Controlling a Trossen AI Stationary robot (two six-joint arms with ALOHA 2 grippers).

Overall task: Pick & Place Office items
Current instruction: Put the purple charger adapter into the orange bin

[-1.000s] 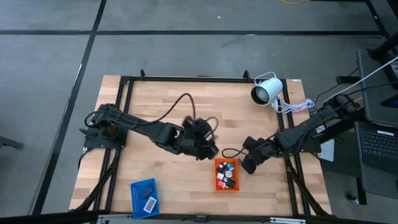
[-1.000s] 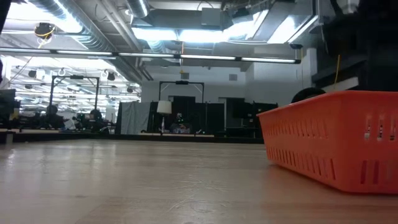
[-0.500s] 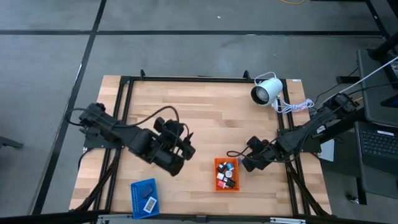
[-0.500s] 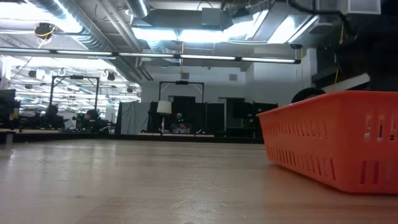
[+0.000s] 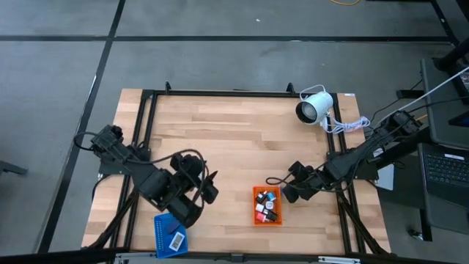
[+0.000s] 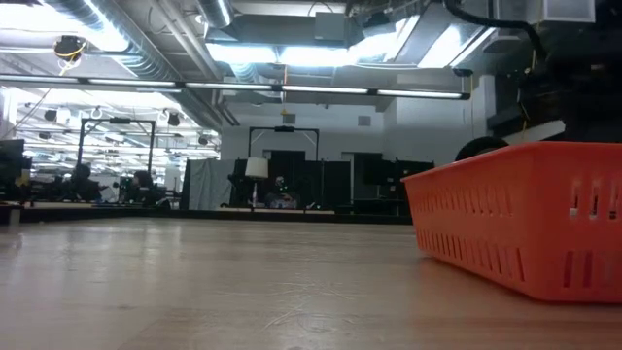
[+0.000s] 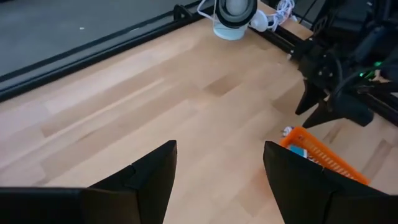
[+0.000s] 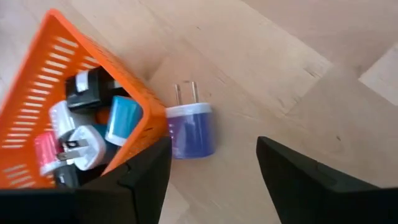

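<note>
Several items: lying in the orange tray (image 5: pixel 266 206).
Purple plug (image 8: pixel 191 129): lying on the table just beside the tray's far-right corner, uncollected.
Blue tray (image 5: pixel 170 233): holding flat pieces, near left.
Right gripper (image 8: pixel 210 163): hovering spread and empty over the plug.
Left gripper (image 7: pixel 217 163): hanging agape, empty, above the bare wood.

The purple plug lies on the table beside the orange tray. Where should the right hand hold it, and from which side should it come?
Grip the purple plug across its two flat body sides, not by its metal pins. It lies flat on the wood, pins pointing away from the right hand, and the orange tray crowds one side. So coming straight down from above, with the open fingers astride the body, looks best.
</note>
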